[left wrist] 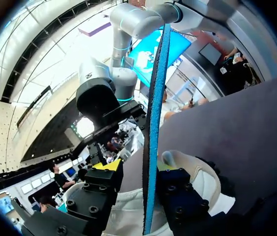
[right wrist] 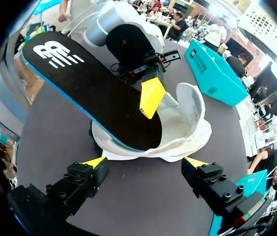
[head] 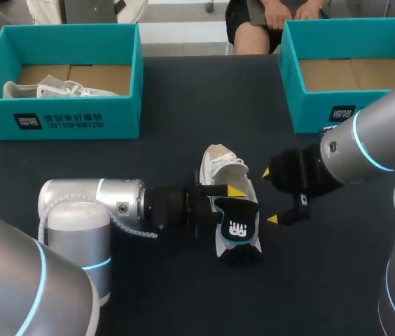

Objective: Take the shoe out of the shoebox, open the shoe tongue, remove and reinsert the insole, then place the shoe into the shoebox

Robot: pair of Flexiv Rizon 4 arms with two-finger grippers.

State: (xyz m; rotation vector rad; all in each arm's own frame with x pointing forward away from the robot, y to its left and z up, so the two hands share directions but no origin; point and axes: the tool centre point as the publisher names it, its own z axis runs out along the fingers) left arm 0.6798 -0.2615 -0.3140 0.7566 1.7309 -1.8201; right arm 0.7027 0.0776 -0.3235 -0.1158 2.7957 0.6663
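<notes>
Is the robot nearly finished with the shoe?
About halfway. The shoe is out on the table, and its tongue looks open. The left gripper is part open around the insole, partly out of the shoe; the right gripper is open beside it. Left: insole fully in, shoe into a shoebox.

The shoe (head: pixel 227 175) lies near the middle of the tabletop (head: pixel 169 105). The insole (head: pixel 238 225) slants out of the shoe's near end, with its far part tucked inside. The left end effector (head: pixel 234 199) reaches in from the left and, as far as I can tell, has the insole between its part-open fingers. The right end effector (head: pixel 270 196) hangs just right of the shoe, fingers spread, touching nothing. Along the far edge, one shoebox (head: pixel 57 119) stands at the left with a second shoe (head: pixel 50 89) in it. Another shoebox (head: pixel 323 105) stands at the right.
</notes>
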